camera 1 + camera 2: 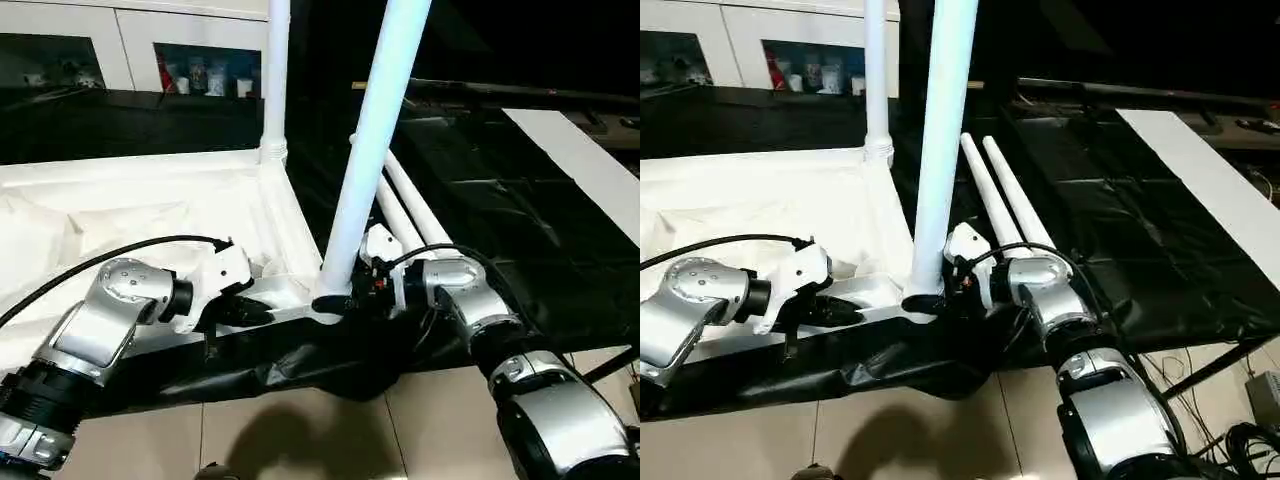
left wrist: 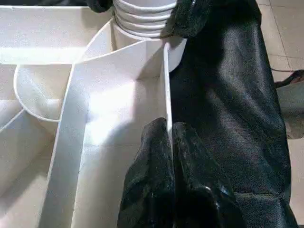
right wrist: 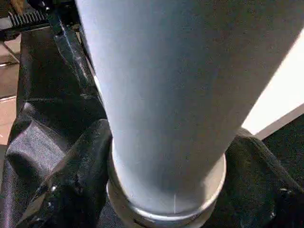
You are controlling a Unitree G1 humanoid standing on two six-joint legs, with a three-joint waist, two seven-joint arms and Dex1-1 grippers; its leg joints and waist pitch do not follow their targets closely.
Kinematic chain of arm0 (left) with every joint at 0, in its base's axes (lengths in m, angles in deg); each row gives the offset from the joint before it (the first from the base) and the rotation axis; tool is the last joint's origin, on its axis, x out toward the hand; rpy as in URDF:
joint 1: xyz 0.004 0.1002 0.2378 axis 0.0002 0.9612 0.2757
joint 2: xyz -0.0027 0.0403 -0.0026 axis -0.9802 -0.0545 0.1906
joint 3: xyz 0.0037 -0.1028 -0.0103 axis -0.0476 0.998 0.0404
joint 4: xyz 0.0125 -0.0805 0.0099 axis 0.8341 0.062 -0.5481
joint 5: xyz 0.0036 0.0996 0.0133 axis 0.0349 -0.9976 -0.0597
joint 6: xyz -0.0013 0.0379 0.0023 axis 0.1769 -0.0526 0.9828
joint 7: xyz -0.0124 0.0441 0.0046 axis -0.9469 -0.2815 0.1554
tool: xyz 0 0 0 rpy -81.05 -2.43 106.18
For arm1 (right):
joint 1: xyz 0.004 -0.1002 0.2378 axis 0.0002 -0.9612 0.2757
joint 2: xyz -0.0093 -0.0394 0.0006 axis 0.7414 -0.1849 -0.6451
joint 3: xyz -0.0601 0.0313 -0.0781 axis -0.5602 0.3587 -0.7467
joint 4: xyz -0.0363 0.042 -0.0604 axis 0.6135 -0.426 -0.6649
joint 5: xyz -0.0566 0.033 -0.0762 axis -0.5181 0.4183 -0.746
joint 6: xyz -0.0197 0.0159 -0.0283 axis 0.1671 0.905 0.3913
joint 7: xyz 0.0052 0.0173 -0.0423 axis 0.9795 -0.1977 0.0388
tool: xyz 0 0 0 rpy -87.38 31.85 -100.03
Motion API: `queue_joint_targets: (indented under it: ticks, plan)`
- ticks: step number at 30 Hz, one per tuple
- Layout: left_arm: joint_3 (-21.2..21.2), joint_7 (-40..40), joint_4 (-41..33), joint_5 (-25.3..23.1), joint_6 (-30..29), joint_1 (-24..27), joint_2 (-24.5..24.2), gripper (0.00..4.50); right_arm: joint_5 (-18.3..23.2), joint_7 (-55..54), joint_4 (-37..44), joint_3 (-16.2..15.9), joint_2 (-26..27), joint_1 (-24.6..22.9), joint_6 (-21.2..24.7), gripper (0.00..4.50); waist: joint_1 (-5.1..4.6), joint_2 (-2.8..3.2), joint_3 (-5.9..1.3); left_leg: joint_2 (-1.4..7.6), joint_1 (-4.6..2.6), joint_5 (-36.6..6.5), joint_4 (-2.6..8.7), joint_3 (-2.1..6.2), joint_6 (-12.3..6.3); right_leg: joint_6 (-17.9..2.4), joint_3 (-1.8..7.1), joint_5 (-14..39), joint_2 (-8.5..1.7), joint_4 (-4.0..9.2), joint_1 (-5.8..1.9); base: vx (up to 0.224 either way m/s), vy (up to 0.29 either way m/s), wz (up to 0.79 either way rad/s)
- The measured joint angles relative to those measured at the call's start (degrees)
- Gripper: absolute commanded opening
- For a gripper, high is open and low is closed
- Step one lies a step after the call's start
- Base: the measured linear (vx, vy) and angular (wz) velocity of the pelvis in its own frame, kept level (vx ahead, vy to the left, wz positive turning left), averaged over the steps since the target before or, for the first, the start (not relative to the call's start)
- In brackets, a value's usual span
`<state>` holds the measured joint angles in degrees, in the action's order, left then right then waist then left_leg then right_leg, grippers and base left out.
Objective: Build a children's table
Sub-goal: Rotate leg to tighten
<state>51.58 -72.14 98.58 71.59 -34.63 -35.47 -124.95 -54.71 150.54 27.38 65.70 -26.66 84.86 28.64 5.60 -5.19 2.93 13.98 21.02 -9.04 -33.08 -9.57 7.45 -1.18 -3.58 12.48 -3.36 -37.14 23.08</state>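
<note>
On the black-covered surface (image 1: 480,200) the tabletop (image 1: 120,200) lies ribs-up, two legs standing in corner sockets, two spare legs (image 1: 1005,195) beside it. Left pincer (image 2: 167,142) pinches its rim; right pincer (image 1: 352,295) is spread around the near leg (image 1: 370,150).

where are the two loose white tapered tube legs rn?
Head views: the two loose white tapered tube legs lie side by side on the black cover, right of the upturned white plastic tabletop, just beyond the right gripper.
</note>
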Motion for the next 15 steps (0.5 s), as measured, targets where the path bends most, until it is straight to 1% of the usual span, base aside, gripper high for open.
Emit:
queue_joint_targets:
  ticks: [1,3,6,7,9,11,13,14,15]
  plan:
    - [0.0,0.0,0.0,0.0,0.0,0.0,0.0,0.00,0.1,0.0,0.2,0.0,0.1,-0.1,0.1,3.02,-0.03,0.00,0.00,0.00,0.00,0.0,0.00,0.00,0.00,0.0,0.00,0.0,0.00,0.00,0.00,0.000,0.000,0.00]
    - [0.0,0.0,0.0,0.0,0.0,0.0,-0.1,0.00,0.2,-0.2,0.4,0.0,0.2,-0.4,0.2,2.79,-0.05,0.01,0.01,0.00,0.00,0.0,0.00,0.00,0.00,0.0,0.00,0.0,0.00,0.00,0.00,0.000,0.000,0.00]
    - [0.2,0.9,0.1,-0.3,-0.2,0.1,-0.3,0.00,0.2,-2.8,-0.2,0.3,1.2,-0.4,0.1,2.71,-0.32,0.00,0.00,0.01,-0.04,0.0,-0.01,0.01,0.00,0.0,0.00,0.0,0.01,-0.03,-0.01,0.000,0.000,0.00]
    - [0.4,2.2,0.6,-0.8,-0.4,0.0,0.1,0.00,0.0,-5.6,-1.1,0.6,2.0,-0.2,0.0,2.70,-0.47,0.01,0.00,0.01,-0.08,0.0,-0.02,0.01,0.01,0.0,0.01,0.0,0.01,-0.04,-0.04,0.000,0.000,0.00]
    - [0.9,6.3,2.4,-2.3,-0.8,-1.2,2.1,0.00,-0.6,-14.6,-3.5,1.5,3.8,1.1,-0.3,2.68,-0.59,0.04,0.01,0.00,-0.15,0.0,-0.04,0.01,0.04,-0.1,0.03,-0.1,0.01,-0.05,-0.07,0.000,0.000,0.00]
    - [1.3,12.0,4.7,-3.5,-2.4,-2.9,5.8,0.00,-0.6,-24.5,-6.3,3.3,5.6,3.0,1.3,2.67,-0.61,0.14,0.07,-0.03,-0.22,0.0,-0.04,0.00,0.04,-0.1,0.09,-0.2,0.01,-0.02,-0.11,0.000,0.000,0.00]
    - [1.3,15.6,6.0,-4.1,-3.6,-3.8,7.7,0.00,-0.3,-30.4,-7.6,4.4,6.9,3.8,2.3,2.67,-0.60,0.24,0.07,-0.03,-0.30,0.0,-0.03,0.00,0.04,-0.1,0.09,-0.3,0.01,-0.01,-0.16,0.000,0.000,0.00]
    - [1.4,19.4,7.8,-4.8,-4.7,-5.2,10.5,0.00,0.3,-37.0,-8.8,6.1,8.5,4.8,3.5,2.67,-0.49,0.42,0.09,-0.06,-0.37,0.0,-0.03,-0.02,0.04,-0.1,0.14,-0.3,0.00,-0.03,-0.21,0.000,0.000,0.00]
    - [1.4,21.3,8.9,-5.1,-5.4,-6.1,11.8,0.00,0.5,-41.2,-9.6,7.0,9.3,5.6,4.4,2.67,-0.41,0.48,0.12,-0.08,-0.37,0.0,0.01,-0.03,0.04,-0.1,0.15,-0.3,0.00,-0.02,-0.20,0.000,0.000,0.00]
